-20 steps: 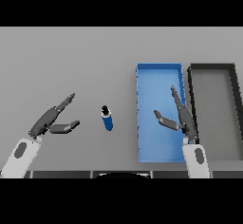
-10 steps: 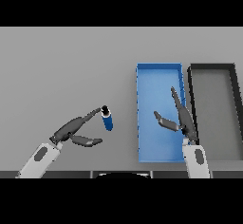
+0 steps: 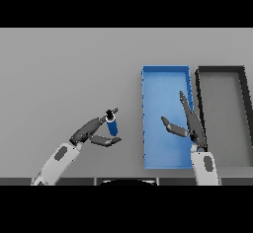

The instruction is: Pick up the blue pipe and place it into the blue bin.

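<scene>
Blue pipe point(image 3: 112, 125) on the grey table point(image 3: 69, 74), left of the blue bin point(image 3: 165, 74) and apart from it, standing upright with its dark cap on top. Left hand point(image 3: 93, 133) just left of the pipe, fingers reaching behind the pipe's cap, tips showing past it on the right, thumb stretched in front of the pipe's lower end. Fingers and thumb spread in a loose V around the pipe, not closed on it; whether any fingertip touches the pipe cannot be told. Left arm entering from the lower edge, left of the pipe.

Right hand point(image 3: 190, 123) over the bin's right half, near its right wall, fingers straight and pointing away from the robot, thumb splayed out to the left over the bin floor. Nothing held there.

Black bin point(image 3: 222, 70) just right of the blue bin, the 2 standing side by side with walls close together. Both bins long and rectangular, long sides running away from the robot.
</scene>
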Controlling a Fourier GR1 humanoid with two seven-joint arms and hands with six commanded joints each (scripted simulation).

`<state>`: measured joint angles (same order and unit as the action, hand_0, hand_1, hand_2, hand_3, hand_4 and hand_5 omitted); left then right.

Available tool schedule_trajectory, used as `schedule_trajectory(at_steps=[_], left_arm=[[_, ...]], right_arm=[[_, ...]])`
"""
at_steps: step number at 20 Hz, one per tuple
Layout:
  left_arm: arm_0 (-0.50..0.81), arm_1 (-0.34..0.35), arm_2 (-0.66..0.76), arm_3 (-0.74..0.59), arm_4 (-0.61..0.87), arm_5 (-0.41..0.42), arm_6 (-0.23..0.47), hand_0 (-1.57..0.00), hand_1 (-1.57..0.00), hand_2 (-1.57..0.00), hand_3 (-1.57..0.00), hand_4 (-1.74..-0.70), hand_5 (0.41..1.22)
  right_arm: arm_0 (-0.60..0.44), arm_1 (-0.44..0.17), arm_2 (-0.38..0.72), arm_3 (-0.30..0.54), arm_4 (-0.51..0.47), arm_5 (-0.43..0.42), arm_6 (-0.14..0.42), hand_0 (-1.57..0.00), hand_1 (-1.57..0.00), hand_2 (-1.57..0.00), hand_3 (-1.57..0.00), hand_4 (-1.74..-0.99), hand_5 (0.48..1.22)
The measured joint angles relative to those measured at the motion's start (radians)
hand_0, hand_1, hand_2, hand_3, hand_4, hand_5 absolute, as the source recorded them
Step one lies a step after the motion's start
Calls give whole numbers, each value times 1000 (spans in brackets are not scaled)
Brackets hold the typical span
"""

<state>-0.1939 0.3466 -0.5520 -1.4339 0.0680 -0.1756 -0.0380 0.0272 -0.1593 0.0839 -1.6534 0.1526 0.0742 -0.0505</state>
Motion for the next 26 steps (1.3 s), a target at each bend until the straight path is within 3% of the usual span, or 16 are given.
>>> schedule_trajectory(at_steps=[4, 6, 9, 10, 12, 14, 16, 20, 23, 26], left_arm=[[-24, -51, -8, 81, -51, 42, -50, 1, 1, -23, 0, -1098, 517], [-37, -85, -2, 108, -26, 27, -80, 1, 1, -87, -44, -1137, 567], [-49, -116, 19, 123, 37, -4, -73, -39, -248, -417, -345, -1268, 675], [-42, -131, 18, 116, 50, -7, -84, -179, -411, -578, -590, -1301, 784], [-35, -161, 21, 121, 71, -2, -83, -648, -828, -936, -914, -1450, 941], [-23, -162, 18, 111, 59, 3, -105, -981, -1095, -1164, -1112, -1551, 1042], [-26, -176, 3, 109, 56, 9, -100, -1193, -1266, -1311, -1258, -1617, 1106], [-21, -171, -24, 88, 24, 35, -116, -1416, -1446, -1464, -1443, -1525, 1174], [-26, -180, -19, 86, -1, 47, -144, -1492, -1507, -1516, -1505, -1494, 1197], [-26, -201, -9, 4, 17, 47, -185, -1530, -1538, -1543, -1537, -1482, 1209]], right_arm=[[-2, 0, 0, 5, -1, 3, -2, 1, 1, 1, 1, -1195, 548], [12, -4, 2, -3, 6, 1, -11, 1, 1, 1, 1, -1188, 550], [15, -6, 5, -2, 14, 0, -14, 1, 1, 1, 1, -1196, 560], [9, 2, 6, 0, 7, 1, -7, 1, 1, 1, 1, -1192, 560], [4, -9, -6, 1, 3, -1, 3, 1, 1, 1, 1, -1189, 562], [3, -6, -3, 1, 8, -5, 3, 1, 1, 1, 1, -1182, 562], [5, -4, 0, 10, 13, -4, 0, 1, 1, 1, 1, -1178, 561], [-1, -6, 1, 15, 16, -4, -2, 1, 1, 1, 1, -1174, 558], [-11, -13, -4, 15, 16, -4, 6, 1, 1, 1, 1, -1160, 554], [-10, -8, 0, 19, 23, -8, 1, 1, 1, 1, 1, -1151, 550]])
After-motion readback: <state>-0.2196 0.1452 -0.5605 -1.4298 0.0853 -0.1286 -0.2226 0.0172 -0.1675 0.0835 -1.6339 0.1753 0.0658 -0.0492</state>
